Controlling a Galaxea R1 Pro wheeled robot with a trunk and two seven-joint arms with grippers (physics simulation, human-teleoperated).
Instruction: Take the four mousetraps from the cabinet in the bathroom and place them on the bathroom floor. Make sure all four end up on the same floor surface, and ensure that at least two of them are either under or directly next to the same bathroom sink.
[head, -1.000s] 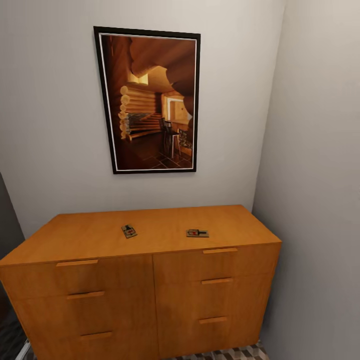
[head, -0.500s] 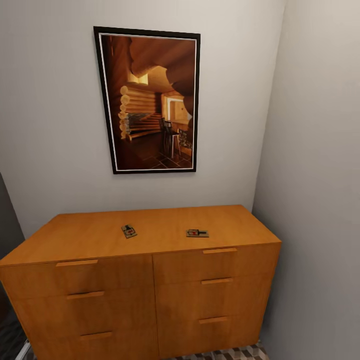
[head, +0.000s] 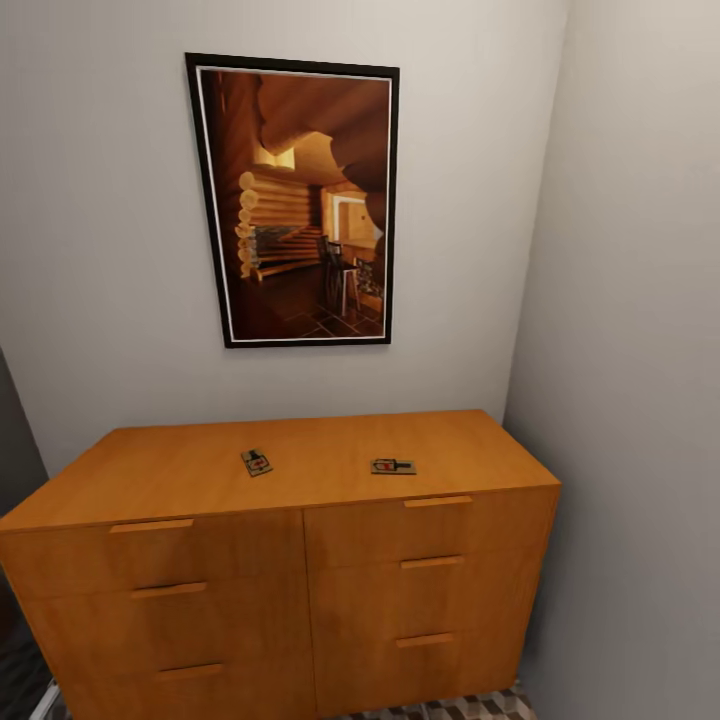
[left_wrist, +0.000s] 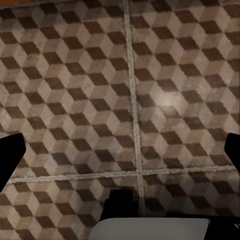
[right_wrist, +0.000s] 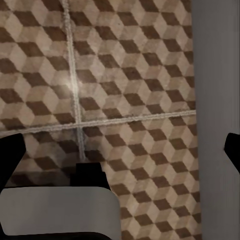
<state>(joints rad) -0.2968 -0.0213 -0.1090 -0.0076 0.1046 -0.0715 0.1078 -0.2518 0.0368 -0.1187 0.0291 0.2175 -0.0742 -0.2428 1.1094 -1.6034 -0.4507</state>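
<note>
Two small flat tan wooden mousetraps (head: 257, 462) (head: 393, 466) lie apart on the orange-brown wooden cabinet (head: 200, 560) surface in the head view, while wrist views face cube-patterned floor tiles (left_wrist: 75, 100), the left hand (left_wrist: 120, 157) and right hand (right_wrist: 120, 150) both spread wide, empty.

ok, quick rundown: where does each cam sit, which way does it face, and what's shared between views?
Head view: on the robot's head, facing forward and down at the cabinet with two mousetraps on top and a framed picture above; a corner of bathroom floor shows.
Left wrist view: on the left arm, pointing down at the floor tiles; dark fingertips at both edges, left gripper open.
Right wrist view: on the right arm, pointing down at tiles beside a grey wall; right gripper open.
Shared: the cube-pattern floor in all three.
</note>
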